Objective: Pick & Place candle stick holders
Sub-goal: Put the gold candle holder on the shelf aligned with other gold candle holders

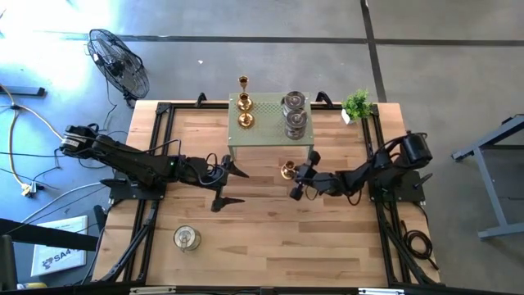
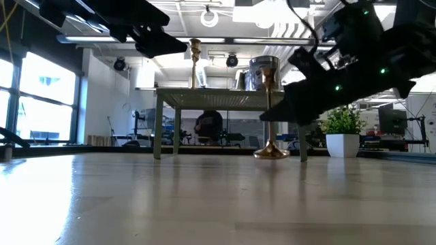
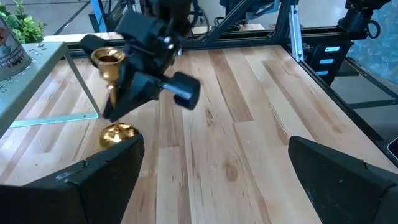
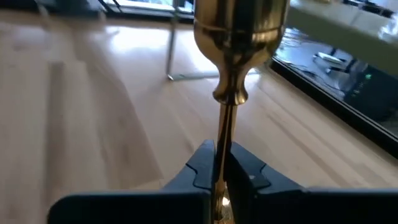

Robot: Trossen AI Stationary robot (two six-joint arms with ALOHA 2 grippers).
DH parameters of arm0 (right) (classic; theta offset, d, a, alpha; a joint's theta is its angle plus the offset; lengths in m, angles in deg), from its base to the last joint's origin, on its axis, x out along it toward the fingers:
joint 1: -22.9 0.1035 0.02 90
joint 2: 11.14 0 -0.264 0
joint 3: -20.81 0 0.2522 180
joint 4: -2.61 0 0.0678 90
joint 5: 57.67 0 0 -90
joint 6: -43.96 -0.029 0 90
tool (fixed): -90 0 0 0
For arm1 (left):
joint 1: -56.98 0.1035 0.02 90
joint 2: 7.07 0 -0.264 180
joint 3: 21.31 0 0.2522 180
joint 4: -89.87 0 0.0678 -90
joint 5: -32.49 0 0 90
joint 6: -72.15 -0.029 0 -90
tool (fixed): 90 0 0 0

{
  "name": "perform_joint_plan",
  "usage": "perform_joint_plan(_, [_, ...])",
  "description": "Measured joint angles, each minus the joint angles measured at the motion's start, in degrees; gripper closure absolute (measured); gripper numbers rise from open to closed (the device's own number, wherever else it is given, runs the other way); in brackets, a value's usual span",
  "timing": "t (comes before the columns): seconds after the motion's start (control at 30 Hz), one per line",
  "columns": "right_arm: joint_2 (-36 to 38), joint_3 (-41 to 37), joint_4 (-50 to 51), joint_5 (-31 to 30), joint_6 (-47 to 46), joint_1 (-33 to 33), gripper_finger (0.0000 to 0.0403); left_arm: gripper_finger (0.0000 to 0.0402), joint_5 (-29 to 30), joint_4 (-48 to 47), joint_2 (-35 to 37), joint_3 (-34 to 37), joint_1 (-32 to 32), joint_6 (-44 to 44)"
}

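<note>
A gold candle stick holder (image 1: 287, 170) is held just above the table in front of a raised green platform (image 1: 266, 135). My right gripper (image 1: 296, 174) is shut on its stem. Two more gold holders (image 1: 243, 100) (image 1: 246, 120) and two silver jar-like holders (image 1: 293, 102) (image 1: 295, 123) stand on the platform. A third silver holder (image 1: 187, 238) sits on the table at the near left. My left gripper (image 1: 229, 184) hovers open left of the held holder, its fingers (image 3: 93, 180) wide apart with nothing between them. My right gripper pinches the gold holder's thin stem (image 4: 225, 134) between its two fingers, below the cup (image 4: 239, 25) and above the round base. The fingers come nearly level from the table's right side and lie across the stem. The holder is upright, its base (image 2: 271, 153) just off the table.
A small green potted plant (image 1: 357, 104) stands at the far right corner. The platform's legs (image 2: 158, 126) stand close behind the held holder. Black frame rails (image 1: 155, 147) run along the table's left and right sides. Open wood lies across the near half.
</note>
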Motion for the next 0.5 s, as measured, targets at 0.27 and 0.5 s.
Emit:
perform_joint_plan(0.27, [5.26,2.49,1.58,-1.30,4.52,5.17,0.0393,0.0009,0.09,5.69,-2.32,0.08,0.01,-1.03])
perform_joint_plan(0.5, [7.70,8.28,9.04,-1.87,8.81,6.86,0.0382,0.0009,0.97,26.89,-11.87,0.03,0.02,-5.39])
